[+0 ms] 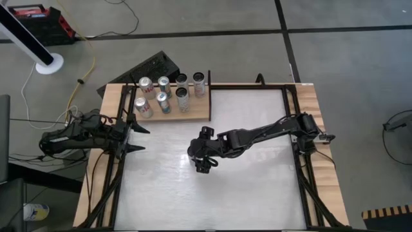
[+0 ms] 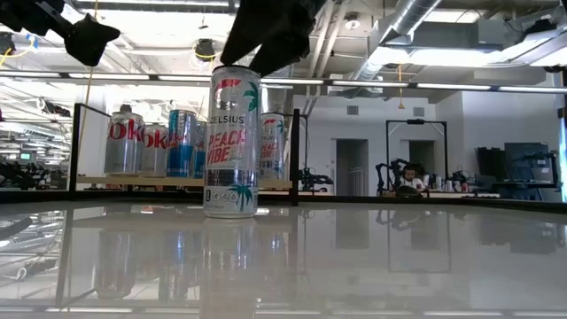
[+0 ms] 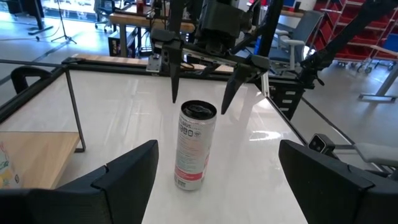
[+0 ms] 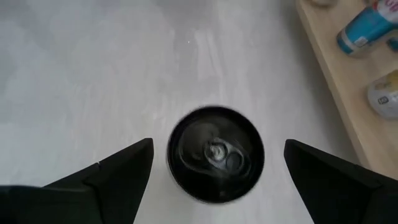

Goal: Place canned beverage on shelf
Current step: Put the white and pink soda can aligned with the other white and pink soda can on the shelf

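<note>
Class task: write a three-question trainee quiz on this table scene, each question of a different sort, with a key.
1. True or false: the Celsius can stands upright on the white tabletop, apart from the shelf.
2. Which claw hangs above that can? A) left claw B) right claw C) neither
3. Fill in: both claws have their fingers ____.

Key:
1. True; the shelf is farther back and holds other cans.
2. B; the right claw hangs over the can's top, while the left claw waits at the table's left edge.
3. Open.
</note>
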Available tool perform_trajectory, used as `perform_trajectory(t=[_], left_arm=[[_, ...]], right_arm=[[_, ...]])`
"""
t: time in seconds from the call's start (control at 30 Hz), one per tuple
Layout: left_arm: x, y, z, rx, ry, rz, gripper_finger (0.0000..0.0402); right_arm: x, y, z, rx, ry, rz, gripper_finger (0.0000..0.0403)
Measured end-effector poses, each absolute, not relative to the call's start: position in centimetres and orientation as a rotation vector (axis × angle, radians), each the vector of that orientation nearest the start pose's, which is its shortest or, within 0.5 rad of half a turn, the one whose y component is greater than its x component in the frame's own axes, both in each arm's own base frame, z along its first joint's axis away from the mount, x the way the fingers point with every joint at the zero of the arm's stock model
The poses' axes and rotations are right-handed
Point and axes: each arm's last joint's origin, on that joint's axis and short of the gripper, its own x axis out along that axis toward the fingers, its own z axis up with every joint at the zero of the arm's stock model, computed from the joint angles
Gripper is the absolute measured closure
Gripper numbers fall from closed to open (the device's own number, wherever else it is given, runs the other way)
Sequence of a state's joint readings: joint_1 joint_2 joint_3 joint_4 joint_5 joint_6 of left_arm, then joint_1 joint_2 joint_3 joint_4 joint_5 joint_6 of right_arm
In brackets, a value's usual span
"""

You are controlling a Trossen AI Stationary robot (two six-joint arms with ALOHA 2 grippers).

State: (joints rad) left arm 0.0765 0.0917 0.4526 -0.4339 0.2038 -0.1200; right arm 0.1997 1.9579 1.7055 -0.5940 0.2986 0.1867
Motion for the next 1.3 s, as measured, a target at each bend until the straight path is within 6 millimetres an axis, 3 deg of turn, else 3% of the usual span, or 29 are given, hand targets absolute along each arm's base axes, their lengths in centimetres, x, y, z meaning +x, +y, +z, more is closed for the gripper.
perform_trajectory(t=[0.37, 0.6, 0.9, 1.07, 1.3], left_arm=[[6.1, -0.1, 26.3, -0.13, 0.079, -0.123, 0.0084], [6.1, -0.1, 26.3, -0.13, 0.08, -0.123, 0.0084], [6.1, -0.1, 26.3, -0.13, 0.08, -0.123, 0.0084], [6.1, -0.1, 26.3, -0.13, 0.08, -0.123, 0.0084], [6.1, -0.1, 26.3, -0.13, 0.079, -0.123, 0.0084]], right_arm=[[43.2, 7.8, 25.5, -0.047, 0.853, -0.19, 0.0019], [43.2, 7.8, 25.8, -0.043, 0.84, -0.191, 0.0025], [43.2, 7.8, 25.8, -0.037, 0.84, -0.194, 0.0105], [43.0, 7.7, 26.2, -0.067, 0.846, -0.182, 0.0129], [42.5, 5.9, 29.4, -0.098, 0.8, -0.184, 0.0129]])
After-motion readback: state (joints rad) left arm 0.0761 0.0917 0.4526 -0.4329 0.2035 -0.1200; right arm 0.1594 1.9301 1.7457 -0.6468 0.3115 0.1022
